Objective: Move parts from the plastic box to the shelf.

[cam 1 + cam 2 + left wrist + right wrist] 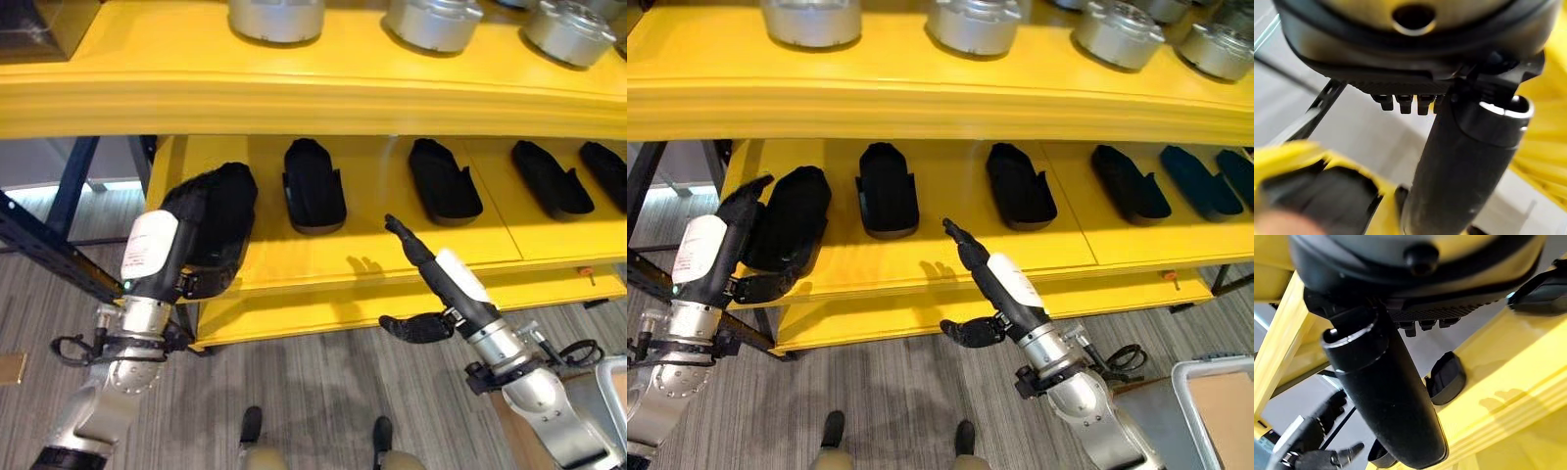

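Yellow shelf (323,264) tiers span the frame; black moulded parts (313,186) lie in a row on the lower tier. Left hand (720,240), fingers straight, is above the leftmost part (794,220); right hand (980,264) is extended, empty. Parts look rigid, light, smooth: take them across the sides.

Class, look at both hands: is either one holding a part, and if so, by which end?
The left hand is open above a black part; it is empty. The right hand holds nothing.
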Tool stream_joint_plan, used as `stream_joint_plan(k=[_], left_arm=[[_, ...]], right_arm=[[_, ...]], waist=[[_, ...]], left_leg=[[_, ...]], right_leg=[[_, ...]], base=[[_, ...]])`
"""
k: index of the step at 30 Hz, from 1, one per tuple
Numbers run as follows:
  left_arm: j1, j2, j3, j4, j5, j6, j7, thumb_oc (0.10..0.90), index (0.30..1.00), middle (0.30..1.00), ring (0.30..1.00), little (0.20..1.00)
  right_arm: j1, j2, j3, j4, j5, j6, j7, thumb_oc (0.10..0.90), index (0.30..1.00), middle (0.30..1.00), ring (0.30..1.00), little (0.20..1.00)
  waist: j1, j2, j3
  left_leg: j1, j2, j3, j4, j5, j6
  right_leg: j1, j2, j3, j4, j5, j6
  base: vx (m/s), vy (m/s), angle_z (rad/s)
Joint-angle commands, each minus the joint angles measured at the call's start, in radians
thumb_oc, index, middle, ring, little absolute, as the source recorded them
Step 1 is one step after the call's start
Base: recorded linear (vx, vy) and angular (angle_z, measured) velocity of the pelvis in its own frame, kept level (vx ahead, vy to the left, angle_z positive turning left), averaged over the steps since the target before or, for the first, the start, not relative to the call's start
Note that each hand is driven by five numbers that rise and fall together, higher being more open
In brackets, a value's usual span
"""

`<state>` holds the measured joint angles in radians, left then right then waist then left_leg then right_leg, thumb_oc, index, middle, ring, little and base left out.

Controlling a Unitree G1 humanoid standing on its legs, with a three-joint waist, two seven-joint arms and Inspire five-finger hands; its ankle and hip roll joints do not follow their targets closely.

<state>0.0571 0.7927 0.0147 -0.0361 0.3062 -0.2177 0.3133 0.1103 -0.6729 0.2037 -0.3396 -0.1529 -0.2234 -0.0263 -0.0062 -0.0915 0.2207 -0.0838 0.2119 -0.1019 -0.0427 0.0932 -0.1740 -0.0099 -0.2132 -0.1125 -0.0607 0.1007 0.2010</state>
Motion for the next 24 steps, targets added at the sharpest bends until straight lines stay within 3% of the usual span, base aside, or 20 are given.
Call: stream_joint_plan(k=[1, 12, 19, 24], left_arm=[[-0.095, 0.065, 0.03, 0.021, -0.078, -0.038, 0.02, 0.9, 1.0, 1.0, 1.0, 1.0], [-0.211, 0.088, 0.019, 0.31, -0.127, 0.009, 0.029, 0.9, 1.0, 1.0, 1.0, 1.0], [-0.398, 0.129, -0.091, 0.525, -0.092, 0.047, 0.051, 0.9, 1.0, 1.0, 1.0, 1.0], [-0.486, 0.138, -0.164, 0.543, -0.071, 0.05, 0.052, 0.9, 1.0, 1.0, 1.0, 1.0]], right_arm=[[-0.061, 0.012, -0.042, -0.046, 0.069, -0.069, -0.03, 0.9, 1.0, 1.0, 1.0, 1.0], [-0.07, 0.005, -0.05, -0.032, 0.059, -0.066, -0.024, 0.9, 1.0, 1.0, 1.0, 1.0], [-0.096, -0.009, -0.037, -0.031, 0.051, -0.073, -0.041, 0.9, 1.0, 1.0, 1.0, 1.0], [-0.107, -0.018, -0.032, -0.033, 0.05, -0.074, -0.052, 0.9, 1.0, 1.0, 1.0, 1.0]], waist=[[-0.015, -0.041, -0.08], [-0.038, -0.04, -0.049], [-0.053, -0.049, -0.009], [-0.058, -0.054, 0.015]], left_leg=[[0.031, -0.016, 0.054, -0.026, -0.029, 0.066], [0.029, -0.023, 0.084, -0.006, -0.036, 0.07], [0.023, -0.024, 0.095, 0.02, -0.042, 0.07], [0.013, -0.024, 0.096, 0.032, -0.043, 0.07]], right_leg=[[-0.009, -0.042, 0.01, 0.102, -0.095, 0.01], [-0.03, -0.053, 0.037, 0.104, -0.087, 0.016], [-0.04, -0.057, 0.047, 0.117, -0.086, 0.018], [-0.05, -0.058, 0.055, 0.123, -0.085, 0.019]], base=[[0.0, 0.046, -0.11], [0.0, 0.027, -0.09], [0.0, 0.006, -0.02], [-0.02, 0.007, -0.06]])
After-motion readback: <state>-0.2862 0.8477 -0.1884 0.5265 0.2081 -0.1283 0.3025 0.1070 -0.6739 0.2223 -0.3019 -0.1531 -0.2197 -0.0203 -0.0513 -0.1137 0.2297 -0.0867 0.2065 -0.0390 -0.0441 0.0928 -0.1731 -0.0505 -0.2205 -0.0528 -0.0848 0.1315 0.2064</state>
